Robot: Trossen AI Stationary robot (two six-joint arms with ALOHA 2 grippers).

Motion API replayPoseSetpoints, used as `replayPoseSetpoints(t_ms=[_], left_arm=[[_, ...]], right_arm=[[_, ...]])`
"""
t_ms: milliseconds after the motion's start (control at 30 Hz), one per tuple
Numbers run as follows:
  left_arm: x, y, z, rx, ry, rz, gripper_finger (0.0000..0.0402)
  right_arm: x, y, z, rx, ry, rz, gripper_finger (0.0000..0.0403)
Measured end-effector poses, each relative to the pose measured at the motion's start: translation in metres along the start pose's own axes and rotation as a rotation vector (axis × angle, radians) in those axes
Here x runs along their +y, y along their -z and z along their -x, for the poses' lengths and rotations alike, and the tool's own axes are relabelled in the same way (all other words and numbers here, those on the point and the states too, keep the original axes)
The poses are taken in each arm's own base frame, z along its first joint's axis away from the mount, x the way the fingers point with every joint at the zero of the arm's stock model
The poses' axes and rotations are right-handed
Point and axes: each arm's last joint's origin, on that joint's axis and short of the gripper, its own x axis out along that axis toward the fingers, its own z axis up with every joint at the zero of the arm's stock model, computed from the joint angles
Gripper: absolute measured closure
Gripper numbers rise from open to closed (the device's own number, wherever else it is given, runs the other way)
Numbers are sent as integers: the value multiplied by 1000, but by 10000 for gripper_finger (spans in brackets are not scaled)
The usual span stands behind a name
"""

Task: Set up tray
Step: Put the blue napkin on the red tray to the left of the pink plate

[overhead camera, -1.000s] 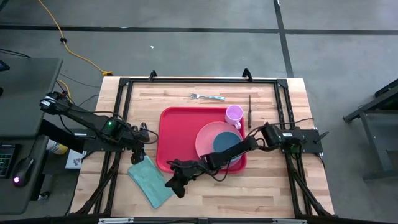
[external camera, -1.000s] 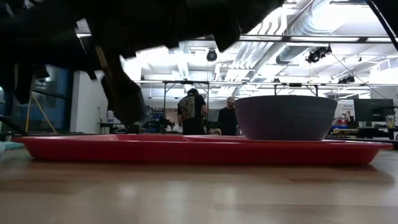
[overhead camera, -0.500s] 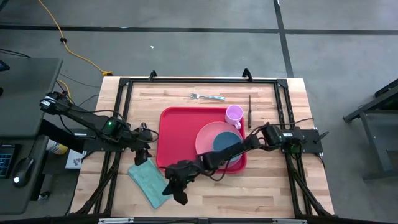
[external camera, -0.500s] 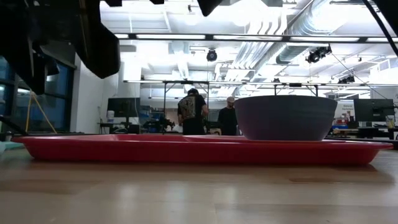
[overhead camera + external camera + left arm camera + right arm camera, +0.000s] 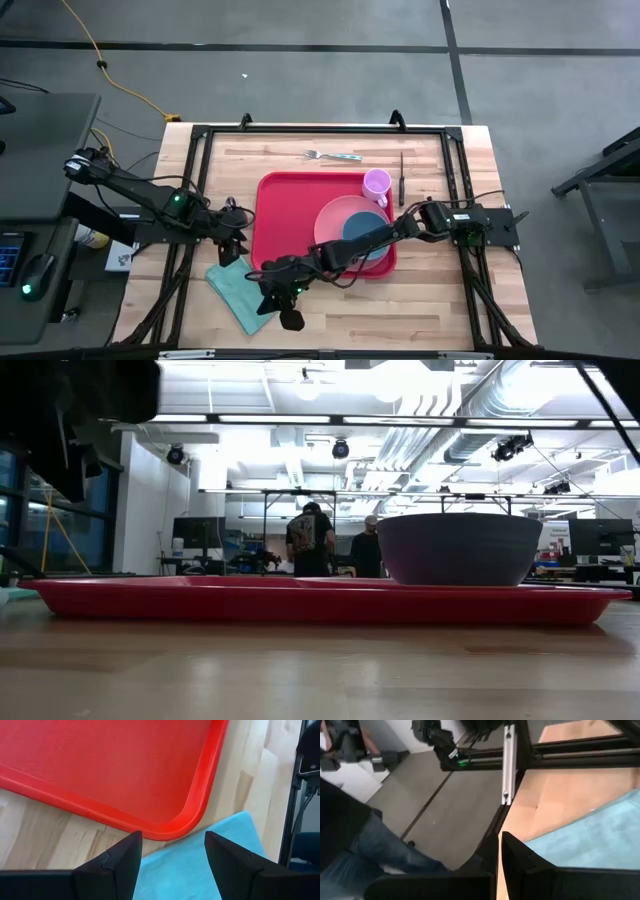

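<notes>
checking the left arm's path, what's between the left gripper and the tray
In the left wrist view, only bare wood and a corner of the teal cloth lie between the open left gripper and the tray.

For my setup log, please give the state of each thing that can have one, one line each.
tray: flat on the table, holds plate and cup
pink plate: on tray, bowl on it
bowl: upright
cup: upright
cloth: flat beside tray
left gripper: jaws open, empty
right gripper: jaws shut, empty
</notes>
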Motion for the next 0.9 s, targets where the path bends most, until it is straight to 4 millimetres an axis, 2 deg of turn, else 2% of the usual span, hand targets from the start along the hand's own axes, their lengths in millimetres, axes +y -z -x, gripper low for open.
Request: replayPoseSetpoints(t_ms=[200, 300, 433, 600, 900], left_arm=[[0, 0, 0, -1, 0, 0, 152], [0, 0, 0, -1, 0, 1, 152], [0, 0, 1, -5, 4, 1, 152], [-2, -2, 2, -27, 27, 1, 152], [-3, -3, 2, -39, 40, 1, 152]], right_arm=[[-8, 1, -21, 107, -20, 28, 403], [-11, 1, -31, 92, -54, 54, 403], [-16, 15, -33, 136, -32, 44, 403], [-14, 15, -33, 140, -40, 155, 403], [-18, 23, -36, 181, -9, 186, 403]])
